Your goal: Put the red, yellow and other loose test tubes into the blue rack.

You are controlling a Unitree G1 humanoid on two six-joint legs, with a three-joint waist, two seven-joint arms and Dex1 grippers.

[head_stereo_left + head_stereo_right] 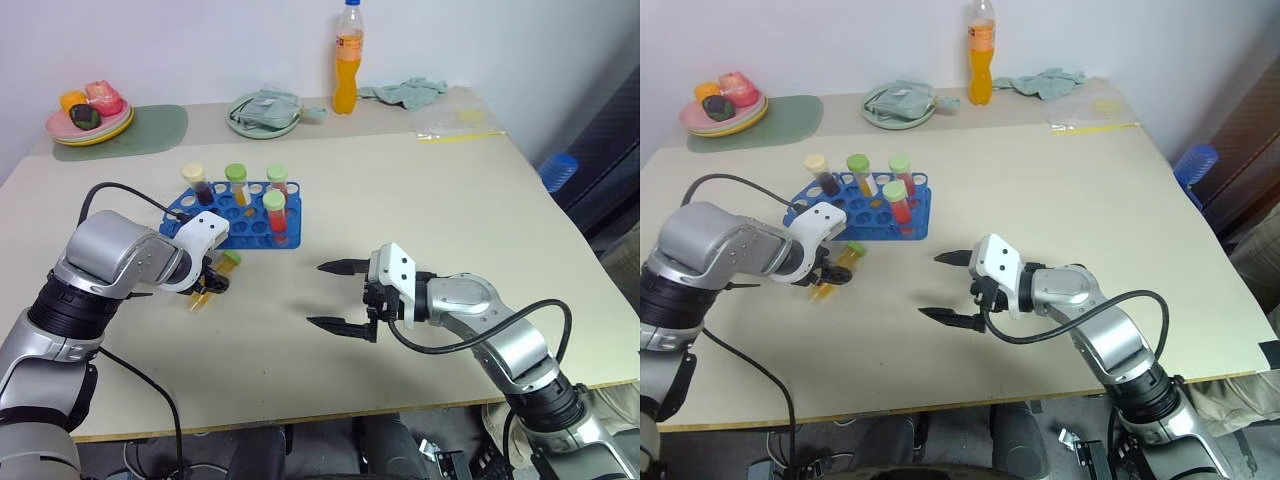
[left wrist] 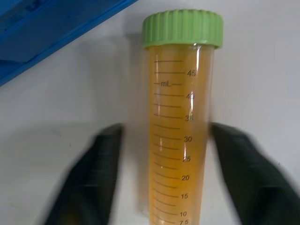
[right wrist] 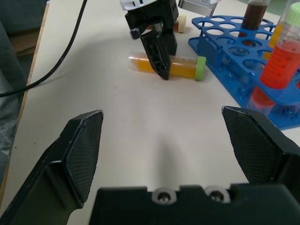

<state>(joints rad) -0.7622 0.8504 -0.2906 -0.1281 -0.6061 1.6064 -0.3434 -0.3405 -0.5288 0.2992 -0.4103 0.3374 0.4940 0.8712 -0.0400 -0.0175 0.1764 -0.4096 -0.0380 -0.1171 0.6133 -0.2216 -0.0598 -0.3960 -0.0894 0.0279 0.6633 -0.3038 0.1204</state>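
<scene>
Four capped tubes already stand in the blue rack (image 1: 240, 210) at centre left, while the left gripper (image 1: 208, 283) straddles the loose yellow tube (image 3: 180, 65) lying just below it, fingers not visibly clamped, and the right gripper (image 1: 335, 297) waits spread wide.

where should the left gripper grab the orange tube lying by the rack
Grip the orange tube mid-barrel, from above, fingers either side. It lies flat on the table, green cap toward the blue rack, so the round barrel offers two clear sides.
</scene>
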